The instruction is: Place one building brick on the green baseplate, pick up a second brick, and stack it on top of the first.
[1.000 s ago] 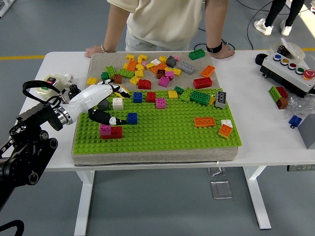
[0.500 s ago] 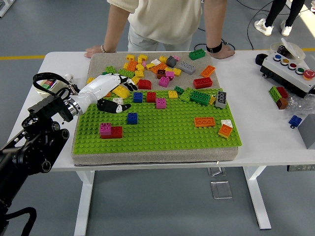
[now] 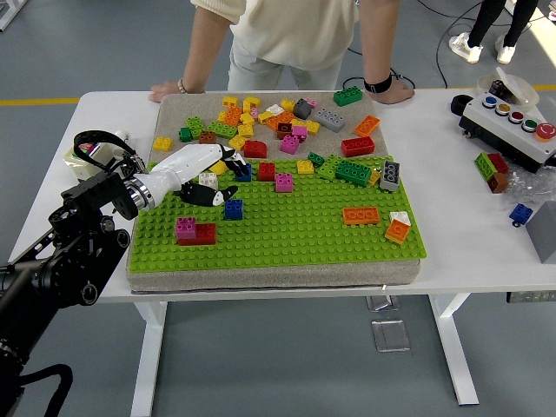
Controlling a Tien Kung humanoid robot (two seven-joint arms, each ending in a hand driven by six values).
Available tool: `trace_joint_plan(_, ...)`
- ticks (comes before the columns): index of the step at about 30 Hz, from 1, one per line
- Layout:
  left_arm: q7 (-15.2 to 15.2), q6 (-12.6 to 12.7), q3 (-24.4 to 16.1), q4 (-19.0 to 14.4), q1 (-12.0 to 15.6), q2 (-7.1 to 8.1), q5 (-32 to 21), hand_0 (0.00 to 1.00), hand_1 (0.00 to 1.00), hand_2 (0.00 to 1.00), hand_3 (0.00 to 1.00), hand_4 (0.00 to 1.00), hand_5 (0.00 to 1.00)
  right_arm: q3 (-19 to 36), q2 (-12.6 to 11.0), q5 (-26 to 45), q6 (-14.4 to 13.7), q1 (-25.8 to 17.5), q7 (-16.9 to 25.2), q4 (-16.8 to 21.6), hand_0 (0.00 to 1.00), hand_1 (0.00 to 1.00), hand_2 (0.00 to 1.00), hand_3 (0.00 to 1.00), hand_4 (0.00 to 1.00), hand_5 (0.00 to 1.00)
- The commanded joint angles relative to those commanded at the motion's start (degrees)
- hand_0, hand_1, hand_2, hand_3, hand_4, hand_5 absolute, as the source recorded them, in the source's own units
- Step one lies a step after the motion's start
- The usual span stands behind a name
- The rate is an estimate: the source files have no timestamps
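Near edge: pink brick (image 3: 186,228) on red brick (image 3: 204,234), both on green baseplate (image 3: 287,230). L hand (image 3: 201,172) over plate's far left, fingers open above white brick (image 3: 208,181). Blue brick (image 3: 233,208) just beside. Far off: loose brick pile (image 3: 278,122), person's hands on table (image 3: 469,234).

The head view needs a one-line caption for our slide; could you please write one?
Robot's left hand reaches over the green baseplate above a white brick, while a person's hands rest on the table's far edge.

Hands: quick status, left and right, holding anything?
Left hand: open and empty over the green baseplate.
Right hand: not in view.
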Motion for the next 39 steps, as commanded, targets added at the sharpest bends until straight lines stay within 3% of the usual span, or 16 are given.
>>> trace_joint_plan(1, 0.1, -0.1, 0.0, 0.2, -0.1, -0.09, 0.0, 0.857, 0.752, 0.705, 0.686, 0.82, 0.106, 0.0, 0.0, 0.0, 0.0, 0.0, 0.0, 0.0, 0.739, 0.658, 0.71, 0.596, 0.917, 0.499)
trace_joint_plan(7, 0.2, 0.9, 0.4, 2.2, -0.4, -0.8, 0.0, 0.877, 0.757, 0.71, 0.697, 0.843, 0.118, -0.4, 0.0, -0.1, -0.1, 0.1, 0.2, 0.0, 0.737, 0.658, 0.71, 0.596, 0.92, 0.502)
trace_joint_plan(22, 0.1, 3.9, 2.9, 6.2, -0.2, -0.98, 0.0, 0.866, 0.751, 0.695, 0.691, 0.841, 0.129, -0.8, -0.1, -0.2, 0.1, 0.1, 0.2, 0.0, 0.741, 0.659, 0.71, 0.596, 0.92, 0.504)
trace_joint_plan(39, 0.0, 7.1, 6.2, 11.7, -3.0, -0.95, 0.0, 0.876, 0.746, 0.679, 0.683, 0.844, 0.153, -0.6, -0.2, 0.1, 0.2, 0.3, 0.2, 0.0, 0.739, 0.658, 0.71, 0.597, 0.923, 0.508)
